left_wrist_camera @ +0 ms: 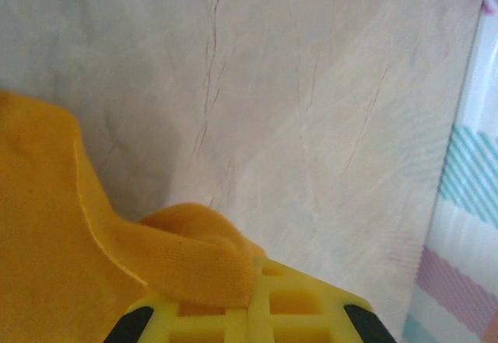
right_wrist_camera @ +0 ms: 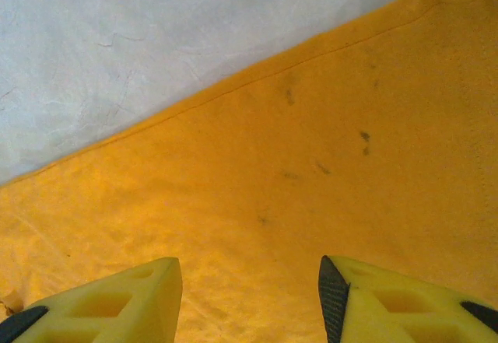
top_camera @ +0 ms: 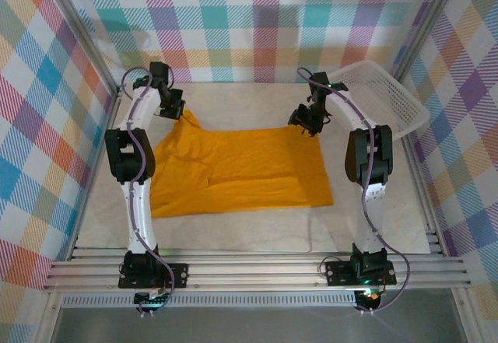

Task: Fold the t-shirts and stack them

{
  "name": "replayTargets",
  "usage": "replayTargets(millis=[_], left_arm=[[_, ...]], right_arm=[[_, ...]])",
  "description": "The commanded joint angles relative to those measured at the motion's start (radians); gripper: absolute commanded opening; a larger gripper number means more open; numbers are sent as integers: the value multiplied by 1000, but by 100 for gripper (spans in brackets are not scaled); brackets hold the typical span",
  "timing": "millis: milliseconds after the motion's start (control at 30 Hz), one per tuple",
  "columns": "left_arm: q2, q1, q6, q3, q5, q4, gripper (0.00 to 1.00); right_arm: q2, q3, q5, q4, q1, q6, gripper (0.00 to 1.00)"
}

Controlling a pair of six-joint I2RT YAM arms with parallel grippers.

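Two arm bases (top_camera: 154,269) are seen bolted at the near edge from above, and beyond them one mustard-orange t-shirt (top_camera: 241,168) is spread flat across the middle of the tabletop (top_camera: 249,98). Its far left corner is drawn up to the left end effector (top_camera: 173,112). The right end effector (top_camera: 305,121) is poised at the shirt's far right corner. One white mesh basket (top_camera: 381,98) is tilted against the far right wall, well apart from the cloth.

Over to the left wrist: the left end effector (left_wrist_camera: 253,312) is seen clenched, its yellow fingers brought together, and a fold of the t-shirt (left_wrist_camera: 47,242) is pinched there and draped over them. Pale tabletop (left_wrist_camera: 311,86) is shown beyond, and a strip of plaid wall (left_wrist_camera: 467,203) is caught at the right.

Now the right wrist: the right end effector (right_wrist_camera: 249,304) is seen released, two yellow fingers held wide apart just above the t-shirt (right_wrist_camera: 311,164). One hemmed edge is run diagonally across, and bare tabletop (right_wrist_camera: 117,47) is exposed past it.
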Motion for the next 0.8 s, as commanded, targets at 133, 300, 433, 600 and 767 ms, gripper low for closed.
replayTargets(millis=[133, 300, 433, 600, 767], left_arm=[[-29, 40, -29, -46, 118, 106, 0], [-42, 54, -43, -75, 162, 188, 0], [-77, 64, -76, -138, 187, 268, 0], [-108, 73, -88, -181, 210, 285, 0], [-121, 84, -74, -216, 227, 285, 0]], right_arm=[[45, 45, 89, 12, -16, 3, 48], [72, 89, 204, -4, -27, 20, 46], [114, 147, 245, -15, -34, 21, 44], [198, 271, 318, -70, -34, 13, 42], [274, 380, 361, -119, -34, -28, 38]])
